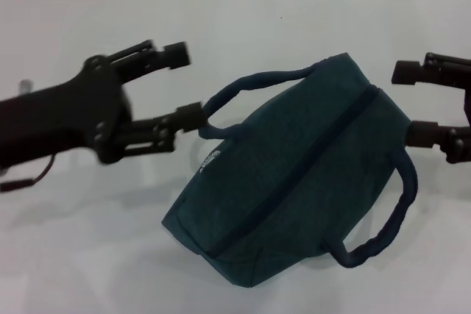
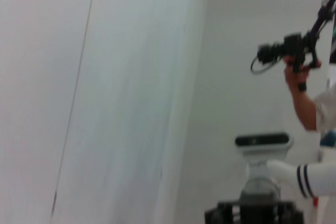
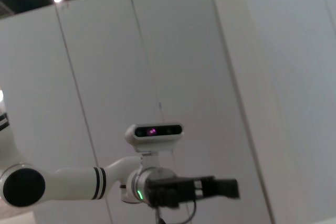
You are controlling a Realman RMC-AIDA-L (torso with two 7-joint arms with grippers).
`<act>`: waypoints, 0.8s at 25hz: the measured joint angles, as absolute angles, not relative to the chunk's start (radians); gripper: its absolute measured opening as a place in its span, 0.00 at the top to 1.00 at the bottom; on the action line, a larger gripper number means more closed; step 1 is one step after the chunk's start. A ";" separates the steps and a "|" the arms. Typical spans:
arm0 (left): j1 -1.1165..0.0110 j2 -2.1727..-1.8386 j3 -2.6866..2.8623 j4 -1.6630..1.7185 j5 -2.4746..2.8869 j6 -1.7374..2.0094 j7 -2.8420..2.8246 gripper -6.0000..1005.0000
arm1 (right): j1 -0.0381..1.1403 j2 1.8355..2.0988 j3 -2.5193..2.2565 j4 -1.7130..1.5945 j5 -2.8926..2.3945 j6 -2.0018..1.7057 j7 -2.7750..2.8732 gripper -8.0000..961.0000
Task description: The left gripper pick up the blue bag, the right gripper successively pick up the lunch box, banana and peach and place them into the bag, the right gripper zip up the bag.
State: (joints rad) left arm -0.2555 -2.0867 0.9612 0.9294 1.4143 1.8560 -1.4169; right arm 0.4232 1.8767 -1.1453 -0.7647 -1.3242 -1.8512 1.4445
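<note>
On the white counter (image 1: 88,255), in the middle of the head view, lies the blue bag (image 1: 294,174), set at a slant, its zipper line running closed along the top from the far right end toward the near left. One loop handle curls off its far left side, the other off its near right side.

The left gripper (image 1: 184,82) hangs at the left, its two black fingers spread wide apart with nothing between them. The nearer fingertip (image 1: 190,115) sits right at the bag's left handle; whether it actually touches the loop cannot be told. The farther finger points out over bare counter.

The right gripper (image 1: 411,102) comes in from the right edge, also spread wide and holding nothing. Its fingertips sit just beside the bag's far right end, with the lower tip close to the fabric, contact unclear. Most of this gripper and its wrist are cut off by the edge.

The left wrist view looks away at white wall panels, a person's raised arm (image 2: 302,103) with a handheld black rig, and the robot's right arm with its wrist camera. The right wrist view shows wall panels, the left arm's wrist camera (image 3: 155,130) and the left gripper (image 3: 223,188) farther off.
</note>
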 joint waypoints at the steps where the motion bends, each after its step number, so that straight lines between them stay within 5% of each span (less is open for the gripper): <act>1: -0.239 -2.087 0.963 0.928 1.402 1.867 -1.401 0.15 | 0.422 1.880 -1.138 -0.775 -1.333 -1.858 1.448 0.25; 6: -0.182 -2.088 0.967 0.880 1.367 1.904 -1.291 0.12 | 0.418 1.884 -1.131 -0.810 -1.371 -1.884 1.445 0.09; 20: -0.264 -2.082 0.969 0.762 1.475 1.919 -1.212 0.12 | 0.446 1.916 -1.130 -0.839 -1.532 -1.874 1.443 0.09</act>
State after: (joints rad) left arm -0.2645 -2.0825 0.9690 0.7617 1.4755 1.9194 -1.2119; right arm 0.4458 1.9156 -1.1301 -0.8393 -1.5324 -1.8744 1.4425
